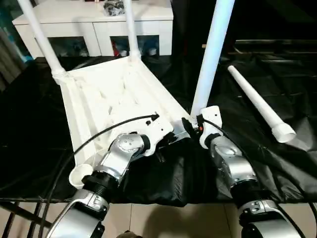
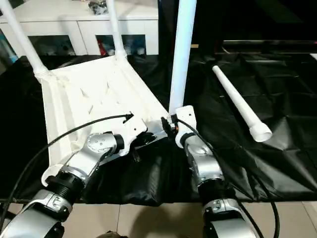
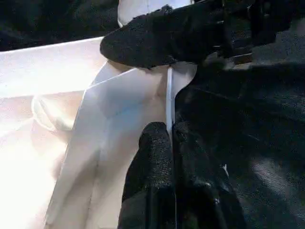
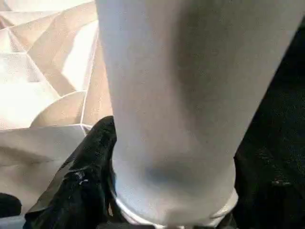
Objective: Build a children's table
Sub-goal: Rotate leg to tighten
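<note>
The white table top lies upside down on the black cloth, ribs facing up. Two legs stand in its far corner sockets. A third leg stands upright at the near right corner, and my right gripper is shut on its base; one black finger presses against the leg. Beside that corner my left gripper is shut on the top's thin rim, seen pinched between its fingers. The fourth leg lies loose on the cloth to the right.
The near left corner socket stands open by my left forearm. A white cabinet with glass doors stands behind the black-draped table. The table's front edge runs just under my forearms, with tiled floor below.
</note>
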{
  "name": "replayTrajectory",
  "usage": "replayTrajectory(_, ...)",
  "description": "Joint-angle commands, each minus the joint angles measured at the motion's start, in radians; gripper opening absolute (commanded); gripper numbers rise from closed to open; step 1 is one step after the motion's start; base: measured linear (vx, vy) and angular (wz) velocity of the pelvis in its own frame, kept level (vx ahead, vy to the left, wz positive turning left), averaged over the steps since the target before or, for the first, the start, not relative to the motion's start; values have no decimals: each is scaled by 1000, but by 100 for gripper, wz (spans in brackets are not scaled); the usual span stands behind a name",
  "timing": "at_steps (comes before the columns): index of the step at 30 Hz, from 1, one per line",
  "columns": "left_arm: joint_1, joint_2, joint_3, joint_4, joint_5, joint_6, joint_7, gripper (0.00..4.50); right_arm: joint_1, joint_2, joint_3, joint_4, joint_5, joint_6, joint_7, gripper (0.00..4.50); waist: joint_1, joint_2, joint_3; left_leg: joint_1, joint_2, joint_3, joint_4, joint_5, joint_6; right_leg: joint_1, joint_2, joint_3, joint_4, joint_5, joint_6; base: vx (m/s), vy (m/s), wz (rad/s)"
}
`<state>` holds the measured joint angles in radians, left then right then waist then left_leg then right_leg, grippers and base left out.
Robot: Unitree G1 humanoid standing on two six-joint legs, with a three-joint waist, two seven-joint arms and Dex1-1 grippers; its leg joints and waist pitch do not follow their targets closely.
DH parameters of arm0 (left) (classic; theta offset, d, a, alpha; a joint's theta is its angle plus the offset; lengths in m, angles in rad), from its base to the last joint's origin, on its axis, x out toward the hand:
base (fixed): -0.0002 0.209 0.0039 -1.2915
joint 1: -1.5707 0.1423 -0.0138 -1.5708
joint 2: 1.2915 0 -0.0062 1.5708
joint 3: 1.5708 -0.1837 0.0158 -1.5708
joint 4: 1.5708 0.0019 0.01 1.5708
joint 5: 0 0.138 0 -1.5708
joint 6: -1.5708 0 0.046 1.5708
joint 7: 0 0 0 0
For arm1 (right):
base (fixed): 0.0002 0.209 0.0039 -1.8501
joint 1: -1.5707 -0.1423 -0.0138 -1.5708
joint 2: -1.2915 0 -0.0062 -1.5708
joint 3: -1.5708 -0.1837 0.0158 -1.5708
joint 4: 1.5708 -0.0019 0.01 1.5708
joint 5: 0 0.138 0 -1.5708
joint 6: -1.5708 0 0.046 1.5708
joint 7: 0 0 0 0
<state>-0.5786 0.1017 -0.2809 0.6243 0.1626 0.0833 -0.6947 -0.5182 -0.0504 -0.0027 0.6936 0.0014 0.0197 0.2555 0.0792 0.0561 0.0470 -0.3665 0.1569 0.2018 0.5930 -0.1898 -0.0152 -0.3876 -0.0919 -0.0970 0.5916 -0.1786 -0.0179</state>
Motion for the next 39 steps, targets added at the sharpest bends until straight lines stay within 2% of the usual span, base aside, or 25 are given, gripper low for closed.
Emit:
replayTrajectory(1, -9, -45, -28, -19, -16, -38, 4, 0, 5, 86, 76, 25, 2, 6, 83, 344, 0, -10, -57, 9, 79, -47, -84, -301, 12, 32, -88, 63, -85, -313, -167, 0, 0, 0)
replayTrajectory(3, 14, -17, -30, -43, -39, -76, -63, 0, 8, 56, 82, 19, -5, -14, 120, 363, 0, -7, -57, 10, 79, -46, -84, -295, 19, 32, -90, 64, -86, -313, -171, 0, 0, 0)
replayTrajectory(6, 46, 26, -26, -73, -68, -99, -146, 0, 24, -6, 108, -3, -12, -33, 209, 363, -5, -6, -57, 8, 79, -46, -84, -292, 25, 35, -87, 63, -84, -307, -176, 0, 0, 0)
replayTrajectory(7, 48, 28, -25, -75, -71, -102, -151, 0, 25, -9, 109, -5, -11, -33, 215, 363, -6, -10, -57, 6, 80, -44, -83, -281, 32, 36, -86, 63, -82, -294, -180, 0, 0, 0)
replayTrajectory(10, 67, 54, -15, -97, -104, -121, -206, 0, 32, -50, 113, -25, 7, -39, 291, 363, -5, -6, -58, 7, 82, -43, -81, -269, 41, 35, -87, 64, -81, -289, -189, 0, 0, 0)
replayTrajectory(16, 96, 120, -13, -144, -157, -115, -347, 0, 58, -146, 172, -87, 30, -78, 559, 363, 2, -1, -63, 3, 84, -39, -76, -230, 67, 37, -81, 62, -68, -213, -210, 0, 0, 0)
replayTrajectory(18, 96, 130, -12, -146, -162, -114, -365, 0, 67, -166, 189, -107, 41, -76, 620, 363, 8, -3, -62, 1, 84, -38, -73, -220, 78, 38, -83, 62, -68, -212, -216, 0, 0, 0)
replayTrajectory(20, 92, 158, -14, -152, -174, -108, -422, 0, 88, -213, 221, -166, 86, -40, 775, 363, 16, -9, -61, 1, 85, -37, -72, -215, 87, 37, -83, 61, -69, -236, -211, 0, 0, 0)
replayTrajectory(22, 86, 178, -16, -156, -181, -104, -459, 0, 96, -243, 242, -198, 107, -24, 864, 363, 21, -6, -62, 1, 87, -38, -72, -212, 90, 36, -84, 62, -67, -240, -209, 0, 0, 0)
replayTrajectory(23, 79, 190, -17, -155, -182, -103, -480, 0, 98, -263, 259, -214, 118, -7, 918, 339, 26, -8, -62, 2, 89, -39, -73, -217, 93, 35, -82, 61, -67, -246, -207, 0, 0, 0)
replayTrajectory(25, 75, 195, -18, -154, -182, -102, -489, 0, 99, -273, 268, -223, 122, 6, 944, 331, 29, -7, -61, 2, 89, -39, -73, -215, 88, 33, -85, 62, -67, -249, -211, 0, 0, 0)
replayTrajectory(27, 68, 206, -21, -150, -185, -99, -510, 0, 100, -291, 282, -232, 125, 11, 990, 326, 33, -15, -62, 2, 89, -38, -72, -209, 84, 34, -85, 62, -67, -249, -211, 0, 0, 0)
replayTrajectory(29, 61, 214, -22, -143, -185, -98, -522, 0, 98, -299, 287, -233, 128, 11, 1020, 293, 37, -14, -62, 2, 89, -38, -72, -204, 81, 32, -87, 63, -67, -261, -209, 0, 0, 0)
replayTrajectory(31, 58, 218, -20, -139, -184, -98, -527, 0, 97, -296, 283, -237, 134, 23, 1026, 289, 38, -17, -61, 3, 89, -39, -73, -202, 77, 33, -87, 62, -67, -264, -208, 0, 0, 0)
replayTrajectory(35, 56, 222, -15, -135, -184, -100, -527, 0, 104, -293, 290, -254, 134, 36, 1033, 274, 40, -13, -63, 3, 88, -39, -71, -192, 74, 33, -87, 62, -64, -244, -212, 0, 0, 0)
replayTrajectory(36, 56, 221, -13, -132, -182, -102, -523, 0, 104, -289, 290, -251, 131, 35, 1026, 273, 39, -14, -63, 2, 88, -39, -71, -191, 74, 33, -87, 62, -64, -241, -212, 0, 0, 0)
replayTrajectory(37, 58, 215, -9, -126, -178, -104, -505, 0, 106, -279, 283, -248, 127, 33, 1001, 273, 38, -9, -63, 3, 88, -39, -71, -191, 72, 33, -86, 62, -64, -233, -214, 0, 0, 0)
replayTrajectory(38, 58, 210, -7, -122, -175, -104, -494, 0, 107, -272, 279, -247, 126, 35, 985, 272, 38, -13, -63, 3, 87, -39, -71, -197, 71, 34, -85, 62, -65, -235, -214, 0, 0, 0)
replayTrajectory(39, 54, 197, -4, -110, -161, -105, -456, 0, 107, -250, 263, -238, 117, 33, 924, 272, 38, -11, -62, 3, 87, -39, -71, -199, 70, 33, -86, 62, -65, -240, -213, 0, 0, 0)
